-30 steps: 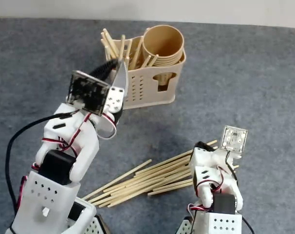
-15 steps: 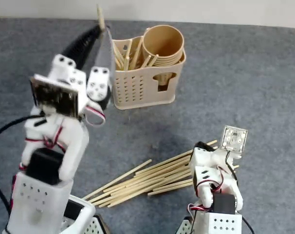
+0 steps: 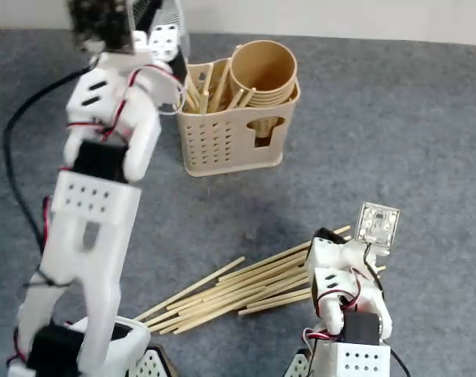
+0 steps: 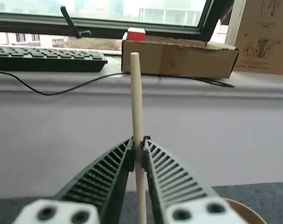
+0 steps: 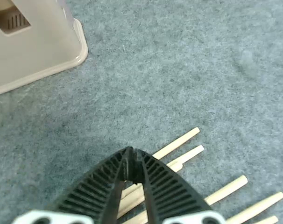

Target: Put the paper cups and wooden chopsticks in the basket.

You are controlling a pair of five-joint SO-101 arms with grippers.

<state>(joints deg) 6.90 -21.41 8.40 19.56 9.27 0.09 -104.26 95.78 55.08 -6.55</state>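
The beige basket [image 3: 238, 137] stands at the back of the table with a stack of paper cups [image 3: 263, 69] in its right part and several chopsticks [image 3: 200, 85] leaning in its left part. My left arm [image 3: 112, 102] is raised high beside the basket's left end. Its gripper [image 4: 139, 142] is shut on one wooden chopstick [image 4: 136, 93], which stands upright between the jaws. A pile of chopsticks [image 3: 230, 292] lies on the grey mat at the front. My right gripper [image 5: 131, 164] is shut and holds nothing, low over the pile's right ends [image 5: 179, 143].
The right arm's base [image 3: 348, 314] sits at the front right edge, the left arm's base [image 3: 81, 345] at the front left. Behind the table are a white sill, a keyboard [image 4: 48, 60] and a cardboard box [image 4: 179, 58]. Bare grey mat lies right of the basket.
My left arm has risen and swung back from beside the basket's left end to high above it, carrying the chopstick. The right arm has stayed still.
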